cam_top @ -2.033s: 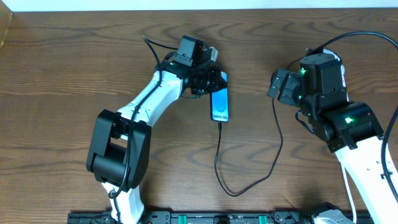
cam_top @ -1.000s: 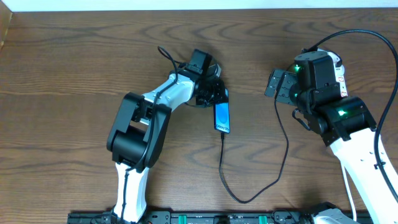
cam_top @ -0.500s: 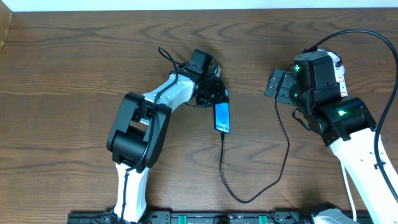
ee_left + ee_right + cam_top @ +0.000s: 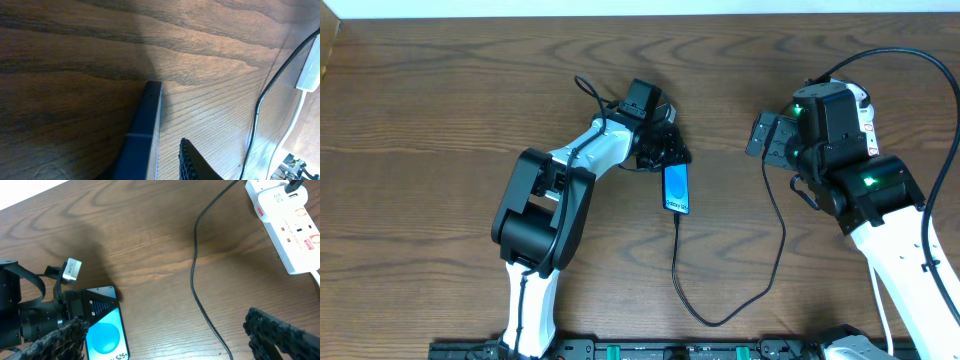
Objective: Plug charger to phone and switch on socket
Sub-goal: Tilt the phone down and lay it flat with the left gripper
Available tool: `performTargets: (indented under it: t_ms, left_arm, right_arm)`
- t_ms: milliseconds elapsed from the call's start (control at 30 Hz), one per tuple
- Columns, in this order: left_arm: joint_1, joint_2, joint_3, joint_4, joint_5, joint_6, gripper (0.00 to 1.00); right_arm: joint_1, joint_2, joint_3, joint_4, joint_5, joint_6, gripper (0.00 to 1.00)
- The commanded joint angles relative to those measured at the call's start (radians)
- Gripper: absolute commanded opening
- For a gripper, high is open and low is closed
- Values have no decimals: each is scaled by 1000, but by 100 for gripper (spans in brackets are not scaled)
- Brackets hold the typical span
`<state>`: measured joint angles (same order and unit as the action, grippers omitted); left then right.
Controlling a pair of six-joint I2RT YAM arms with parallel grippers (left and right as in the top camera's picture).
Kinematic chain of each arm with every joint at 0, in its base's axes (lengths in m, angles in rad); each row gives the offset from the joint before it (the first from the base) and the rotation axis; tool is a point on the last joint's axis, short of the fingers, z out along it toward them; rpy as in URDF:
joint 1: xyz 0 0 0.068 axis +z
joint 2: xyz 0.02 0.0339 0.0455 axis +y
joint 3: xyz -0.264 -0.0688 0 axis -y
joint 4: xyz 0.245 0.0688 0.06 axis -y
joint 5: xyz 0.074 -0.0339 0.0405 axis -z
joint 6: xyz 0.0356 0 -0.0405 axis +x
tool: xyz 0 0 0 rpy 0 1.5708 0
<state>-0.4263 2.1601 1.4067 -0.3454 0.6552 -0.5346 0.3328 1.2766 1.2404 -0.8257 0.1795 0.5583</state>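
Note:
The phone (image 4: 677, 188) lies flat on the table, blue screen up, also in the right wrist view (image 4: 105, 335). The black charger (image 4: 677, 270) meets the phone's near end, loops towards the front edge and runs on beneath the right gripper towards the white socket; its cable crosses the right wrist view (image 4: 195, 280). My left gripper (image 4: 667, 154) sits at the phone's far end, open a little: one finger (image 4: 192, 162) stands apart from the phone's edge (image 4: 145, 130), wood showing between. My right gripper (image 4: 170, 340) hangs open above the table, holding nothing. The white socket (image 4: 285, 220) lies beyond it.
The right arm (image 4: 850, 170) covers most of the socket in the overhead view. A white tag (image 4: 72, 269) hangs on the left gripper. Dark rails run along the table's front edge (image 4: 650, 350). A pale wall borders the table's far edge (image 4: 640, 8).
The left gripper's jaws have parted and let go of the phone. The phone's far end has settled flat on the table. The right arm has stayed put.

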Motion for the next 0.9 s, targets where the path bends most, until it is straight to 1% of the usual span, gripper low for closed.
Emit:
performTargets:
  t_ms: [0,67,100,133,200,233,367,467,600,700,867]
  left_arm:
    - [1,-2,10,-9,-12,-2,29]
    - [1,-2,10,-9,-13,-2,30]
    - [1,-2,10,-9,-13,-2,34]
    - [1,-2,10,-9,-13,-2,40]
    - [1,-2,10,-9,-13,-2,46]
    - [1,-2,10,-9,-13,-2,53]
    - [1,-2,10,-9,-13,-2,58]
    - [1,-2,10,-9,-13,-2,64]
    - [1,-2,10,-9,-13,-1,76]
    - [2,-2,10,-9,-13,-1,82]
    - [2,-2,10,-9,-13,-1,88]
  right_arm:
    - [2,6,1,-2,9,6,99]
    - [2,6,1,-2,9,6,99]
    - [2,6,1,-2,9,6,99]
    - [2,6,1,-2,8,6,99]
    - [2,6,1,-2,8,6,99]
    - [2,6,1,-2,8,6,99]
    - [2,6,1,-2,3,6,99]
    - [2,6,1,-2,1,6,99]
    - [2,6,1,-2,1,6,99]
    - [2,6,1,-2,1,6,99]
    - [2,6,1,-2,1,6,99]
